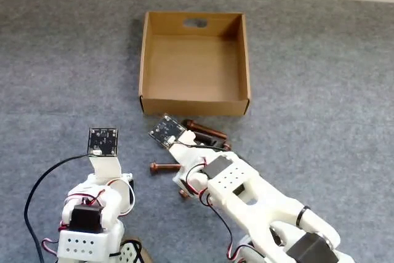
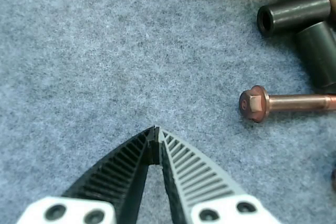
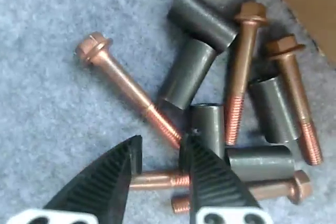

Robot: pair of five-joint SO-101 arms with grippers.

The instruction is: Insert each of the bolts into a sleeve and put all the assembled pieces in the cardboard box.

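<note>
Right wrist view: five bolts (image 3: 131, 90), five sleeves (image 3: 186, 74); right gripper (image 3: 161, 141) parted, empty; left gripper (image 2: 156, 130) closed, empty.

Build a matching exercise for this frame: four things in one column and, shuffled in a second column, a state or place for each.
Things
1. box
2. left end effector
3. right end effector
4. sleeves

States or places
a. shut, over bare carpet
b. open, over the bolts
c. empty
d. dark grey, lying on their sides

Pairs: 1-c, 2-a, 3-b, 4-d
</note>
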